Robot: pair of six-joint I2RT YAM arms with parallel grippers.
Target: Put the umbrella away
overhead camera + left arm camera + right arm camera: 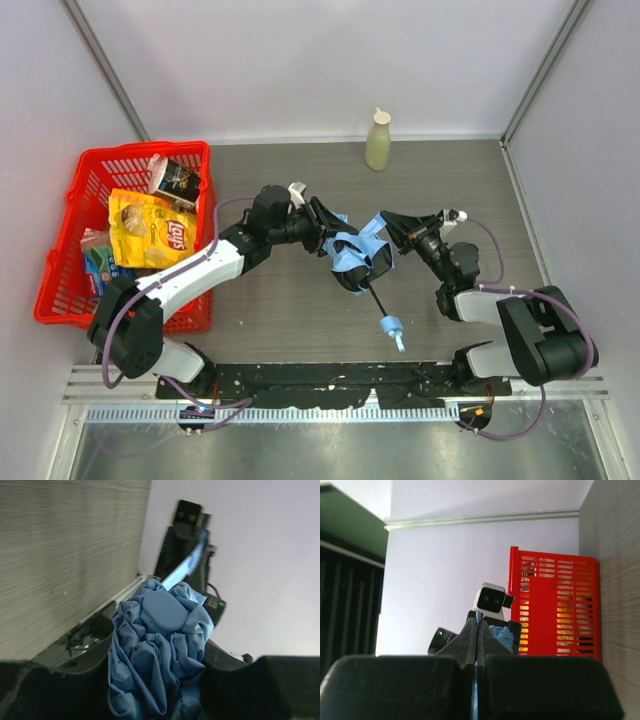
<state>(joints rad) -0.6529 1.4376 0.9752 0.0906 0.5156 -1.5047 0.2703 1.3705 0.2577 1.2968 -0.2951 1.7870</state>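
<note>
1. Sky-blue fabric folding umbrella (352,265) hangs above the surface's (290,305) middle, bunched in the left gripper (333,243)
2. Right gripper (388,224) pinches its blue strap (372,228) tight
3. Likely left: fasten strap, collapse thin black shaft (375,298), stow it

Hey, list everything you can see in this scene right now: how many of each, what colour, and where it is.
umbrella: one, sky blue, folded, mid-table between both grippers; black shaft and light-blue handle point toward the arm bases
strap: one, blue, stretched from the umbrella to the right gripper
bottle: one, pale green, upright at the back wall
basket: one, red, left side of the table
Lay's chip bag: one, yellow, in the basket
dark snack packet: one, black, at the back of the basket
other packets: count unclear, green and blue, beside the chip bag
table: one, grey wood grain
left gripper: one, black, shut on the umbrella fabric
right gripper: one, black, shut on the strap
</note>
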